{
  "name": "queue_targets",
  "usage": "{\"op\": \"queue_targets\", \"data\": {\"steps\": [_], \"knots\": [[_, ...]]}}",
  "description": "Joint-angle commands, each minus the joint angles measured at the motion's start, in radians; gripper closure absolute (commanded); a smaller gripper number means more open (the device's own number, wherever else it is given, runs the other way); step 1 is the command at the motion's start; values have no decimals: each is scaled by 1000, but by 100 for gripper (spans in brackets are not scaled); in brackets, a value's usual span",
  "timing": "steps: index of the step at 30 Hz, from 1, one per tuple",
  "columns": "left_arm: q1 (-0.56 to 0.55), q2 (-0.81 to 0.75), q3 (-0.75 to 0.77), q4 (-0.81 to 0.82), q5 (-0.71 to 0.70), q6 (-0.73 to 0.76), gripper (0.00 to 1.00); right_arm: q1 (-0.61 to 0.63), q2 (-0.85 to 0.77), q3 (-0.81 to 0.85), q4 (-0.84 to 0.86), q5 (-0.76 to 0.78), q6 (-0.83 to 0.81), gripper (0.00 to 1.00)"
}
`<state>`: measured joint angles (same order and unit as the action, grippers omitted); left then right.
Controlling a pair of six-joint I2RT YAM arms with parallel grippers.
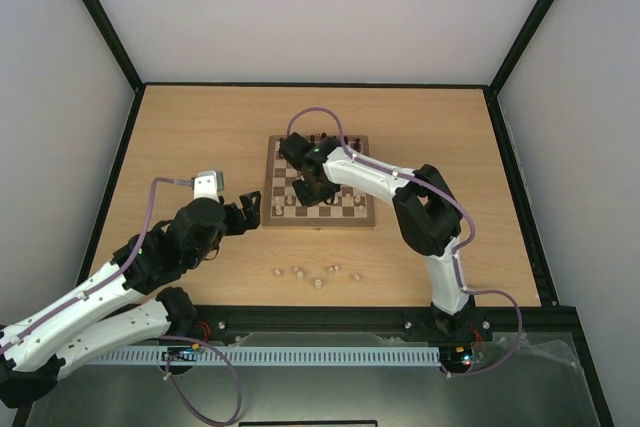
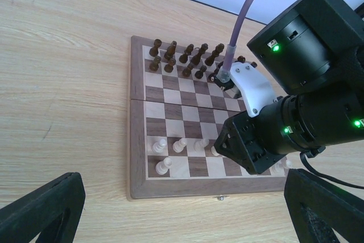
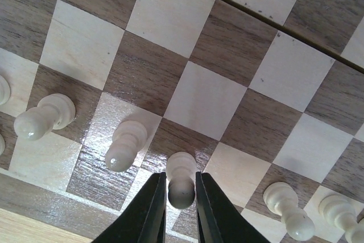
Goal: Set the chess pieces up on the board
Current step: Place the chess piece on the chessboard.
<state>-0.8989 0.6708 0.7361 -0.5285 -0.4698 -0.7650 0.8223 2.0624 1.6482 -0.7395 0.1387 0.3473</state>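
The board (image 1: 285, 147) lies at mid-table, with dark brown pieces (image 2: 187, 58) along its far rows. Several cream chess pieces (image 2: 161, 145) stand on its near rows. My right gripper (image 1: 311, 191) is over the near part of the board. In the right wrist view its fingers (image 3: 152, 209) close round the head of a cream pawn (image 3: 182, 168) standing on a dark square. Other cream pawns (image 3: 124, 145) stand beside it. Several loose cream pieces (image 1: 318, 281) lie on the table in front of the board. My left gripper (image 1: 248, 213) is open and empty, left of the board.
The wooden table (image 1: 200, 137) has a black raised rim (image 1: 310, 85) and pale walls around it. My right arm (image 1: 430, 209) reaches across the board's right side. The board's near edge has a small metal clasp (image 2: 219, 198).
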Motion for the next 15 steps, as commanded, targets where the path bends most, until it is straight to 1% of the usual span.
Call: {"op": "queue_targets", "data": {"steps": [1, 9, 15], "knots": [[12, 0, 9, 18, 4, 20, 1, -1, 30, 1, -41, -4, -11, 84], [16, -4, 7, 16, 8, 20, 1, -1, 29, 11, -31, 12, -13, 84], [18, -11, 7, 9, 11, 12, 1, -7, 34, 22, -20, 16, -14, 86]]}}
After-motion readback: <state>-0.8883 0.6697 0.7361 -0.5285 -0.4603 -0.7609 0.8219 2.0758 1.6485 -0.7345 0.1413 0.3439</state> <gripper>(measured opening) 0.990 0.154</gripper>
